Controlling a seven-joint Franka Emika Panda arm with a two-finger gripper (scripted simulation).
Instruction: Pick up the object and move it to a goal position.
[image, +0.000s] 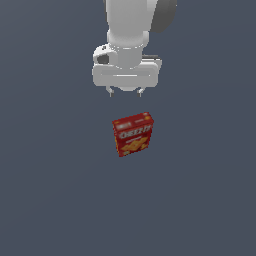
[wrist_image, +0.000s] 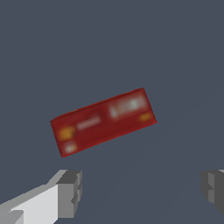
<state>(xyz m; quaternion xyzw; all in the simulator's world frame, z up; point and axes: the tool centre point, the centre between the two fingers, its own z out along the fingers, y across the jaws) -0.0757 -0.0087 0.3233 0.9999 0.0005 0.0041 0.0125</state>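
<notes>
The object, a small red cracker box (image: 132, 134) with white lettering and orange crackers pictured on its front, stands upright on the dark grey floor in the exterior view. My gripper (image: 126, 92) hangs above and behind it, open, fingers spread with nothing between them. In the wrist view I look down on the box's red top face (wrist_image: 103, 121), which lies slanted, apart from my gripper (wrist_image: 142, 188). One grey fingertip (wrist_image: 70, 192) and the other at the frame's edge stand wide apart, clear of the box.
A plain dark grey surface (image: 50, 200) spreads all around the box. The white arm body (image: 127, 35) fills the upper middle of the exterior view. No other objects show.
</notes>
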